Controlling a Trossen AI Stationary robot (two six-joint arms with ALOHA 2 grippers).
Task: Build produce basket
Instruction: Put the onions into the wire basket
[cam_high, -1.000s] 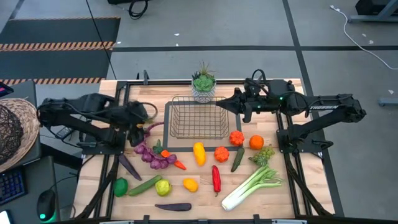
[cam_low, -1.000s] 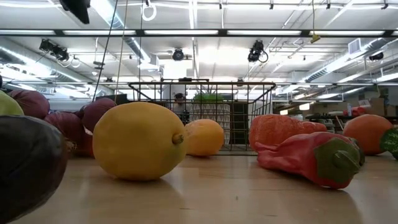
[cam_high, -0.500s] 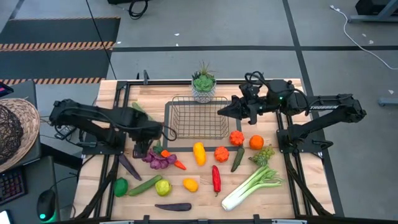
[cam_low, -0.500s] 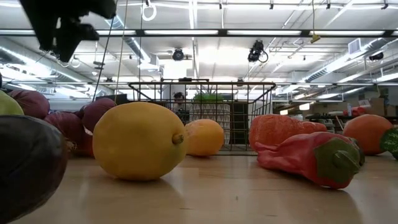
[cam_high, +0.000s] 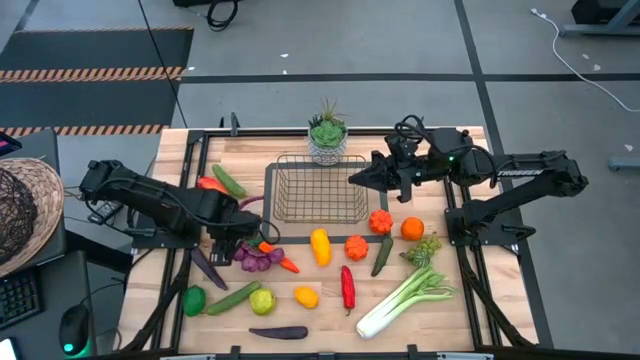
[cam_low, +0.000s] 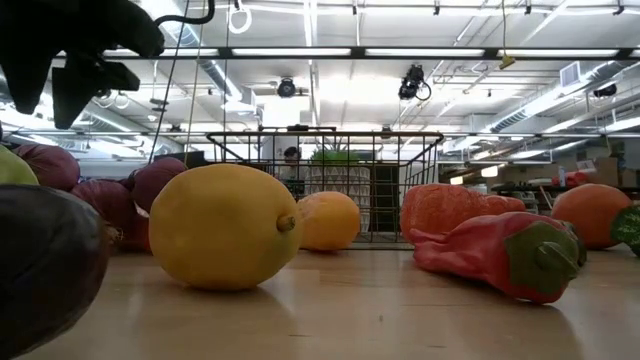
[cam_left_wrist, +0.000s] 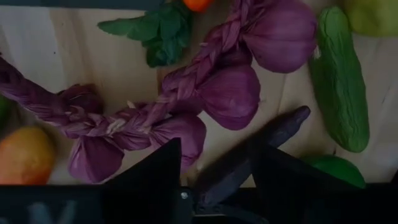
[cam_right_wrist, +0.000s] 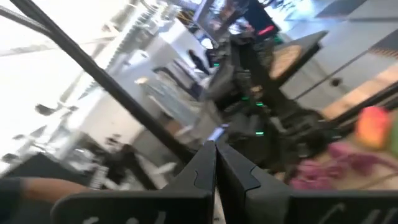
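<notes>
Basket (cam_high: 319, 192): dark wire grid, rectangular, holding nothing.

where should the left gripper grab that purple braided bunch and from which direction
Probably the braided stem, not the round bulbs: it is thin, ridged and lies flat on the table. The left gripper is open just above; come straight down with the fingers across the braid.

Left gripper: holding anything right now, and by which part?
Nothing held. The left gripper is open above the braided purple onion string, fingers empty. The right gripper is shut and empty beside the basket.
</notes>
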